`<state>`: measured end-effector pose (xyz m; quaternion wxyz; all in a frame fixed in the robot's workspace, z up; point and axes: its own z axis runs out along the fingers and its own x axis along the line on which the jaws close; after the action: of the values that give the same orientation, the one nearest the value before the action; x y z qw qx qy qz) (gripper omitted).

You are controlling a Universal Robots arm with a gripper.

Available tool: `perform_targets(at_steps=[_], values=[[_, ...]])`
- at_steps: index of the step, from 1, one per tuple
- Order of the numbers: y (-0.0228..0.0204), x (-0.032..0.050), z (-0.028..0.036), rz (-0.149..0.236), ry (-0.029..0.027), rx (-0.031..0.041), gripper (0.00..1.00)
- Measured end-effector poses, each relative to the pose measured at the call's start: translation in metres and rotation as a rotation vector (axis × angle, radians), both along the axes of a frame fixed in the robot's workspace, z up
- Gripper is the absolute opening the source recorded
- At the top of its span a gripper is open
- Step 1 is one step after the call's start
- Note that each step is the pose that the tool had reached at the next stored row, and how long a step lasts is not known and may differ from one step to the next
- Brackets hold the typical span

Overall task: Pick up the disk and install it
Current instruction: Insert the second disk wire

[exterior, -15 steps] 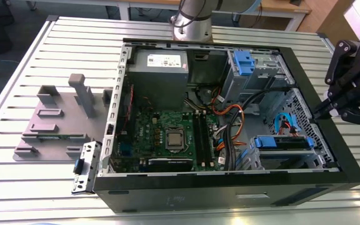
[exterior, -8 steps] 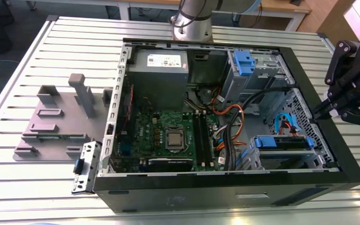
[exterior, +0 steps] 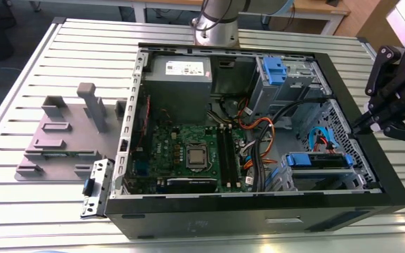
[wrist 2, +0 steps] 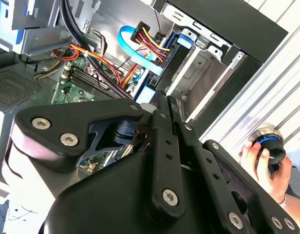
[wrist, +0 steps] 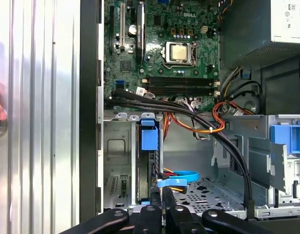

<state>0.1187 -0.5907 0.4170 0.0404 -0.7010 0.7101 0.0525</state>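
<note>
- ribbed aluminium table [exterior: 27, 79] carries an open black computer case [exterior: 259, 211], lying on its side with its inside facing up.
- on the exterior view's left of the case sits a grey fixture plate [exterior: 61, 134] with upright blocks.
- inside the case are a green motherboard [exterior: 188, 153], a grey power supply [exterior: 181, 68], and a bundle of black and orange cables [exterior: 259, 137].
- the disk [exterior: 320, 159] sits in the drive bay at the near corner of the case on the exterior view's right, and its blue rails show.
- in the first wrist view the disk [wrist: 149, 139] stands edge-on between the bay's metal walls, with a blue flat cable [wrist: 181, 176] and red and yellow wires at its end.
- the second wrist view shows the disk's [wrist 2: 183, 40] blue tab beside those wires.
- the black gripper [exterior: 360, 128] hovers over the case wall on the exterior view's right, near the disk's bay and clear of the disk.
- in both wrist views the gripper [wrist: 163, 214] [wrist 2: 164, 105] has its fingers nearly closed, with a small gap between them.
- a person's hand [wrist 2: 259, 161] grips a round black knob [wrist 2: 272, 145] with a blue ring, outside the case on the table.
</note>
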Motion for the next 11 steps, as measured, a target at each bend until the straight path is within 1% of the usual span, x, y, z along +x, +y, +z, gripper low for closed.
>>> perform_targets(at_steps=[4,5,6,7,8,9,11], values=[[0.0,0.0,-0.0001,0.0,0.0,0.0,0.17],[0.0,0.0,-0.0002,0.0,0.0,0.0,0.23],[0.0,0.0,-0.0002,0.0,0.0,0.0,0.23],[0.0,0.0,-0.0003,0.0,0.0,0.0,0.29],[0.0,0.0,-0.0003,0.0,0.0,0.0,0.29],[0.0,0.0,-0.0003,0.0,0.0,0.0,0.35],[0.0,0.0,-0.0004,0.0,0.0,-0.0001,0.35]])
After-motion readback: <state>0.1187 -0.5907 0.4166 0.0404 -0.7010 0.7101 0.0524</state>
